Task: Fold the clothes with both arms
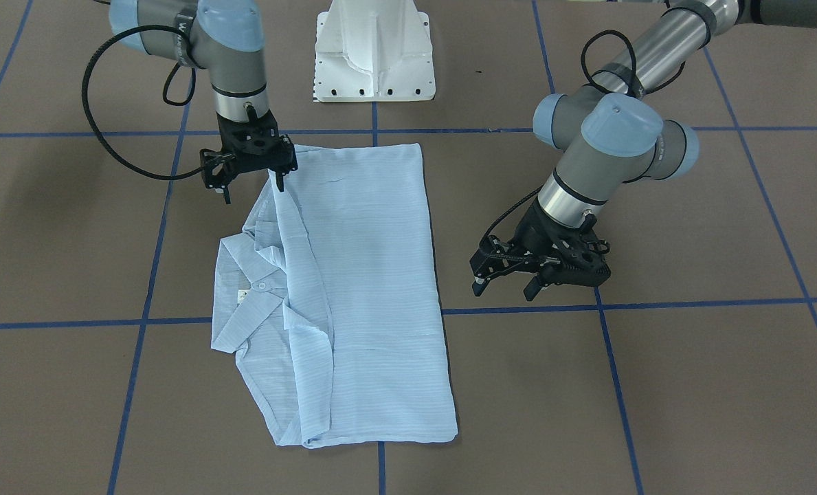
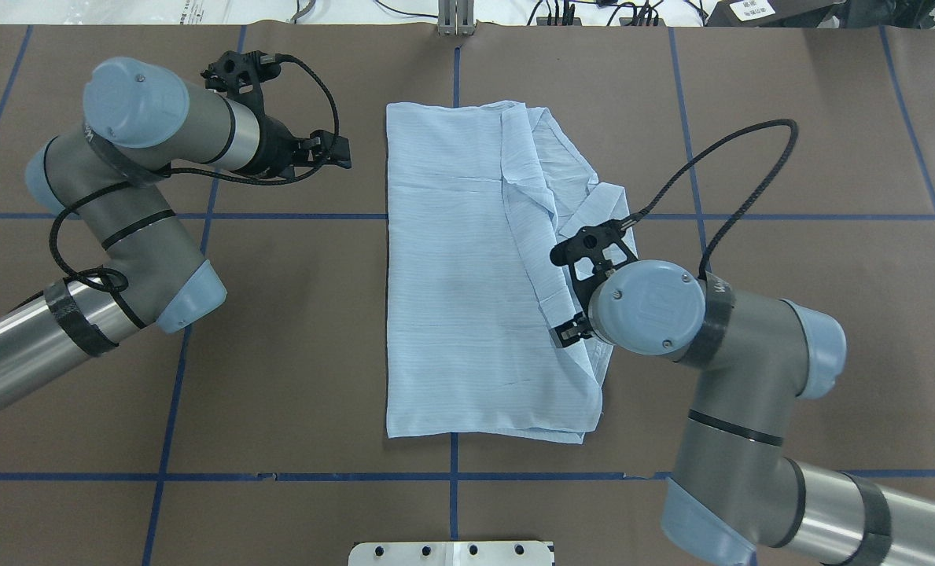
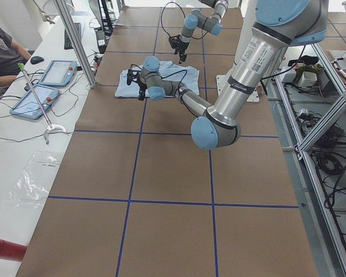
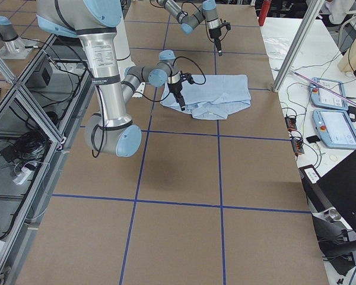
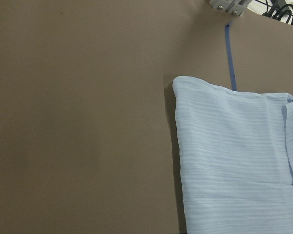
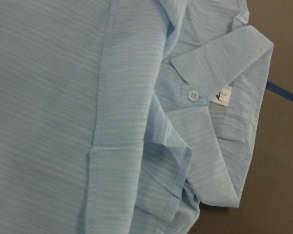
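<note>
The pale-blue striped shirt (image 1: pixel 374 275) lies flat on the brown table, folded into a long rectangle (image 2: pixel 451 275). Its collar (image 1: pixel 257 285), a white button (image 6: pixel 192 94) and the neck label (image 6: pixel 223 95) lie on the robot's right side. My right gripper (image 1: pixel 253 192) hangs open over that edge near the shoulder, one finger (image 1: pixel 281 182) at the cloth's fold, holding nothing. My left gripper (image 1: pixel 504 289) is open well above bare table, beside the shirt's opposite long edge. The left wrist view shows only a shirt corner (image 5: pixel 234 161) and table.
The white pedestal base (image 1: pixel 374 55) stands behind the shirt. Blue tape lines (image 1: pixel 518 309) grid the table. A side bench with tablets (image 3: pixel 60 72) and a seated person (image 3: pixel 3 49) runs along the far edge, with an aluminium post (image 3: pixel 75 40) there.
</note>
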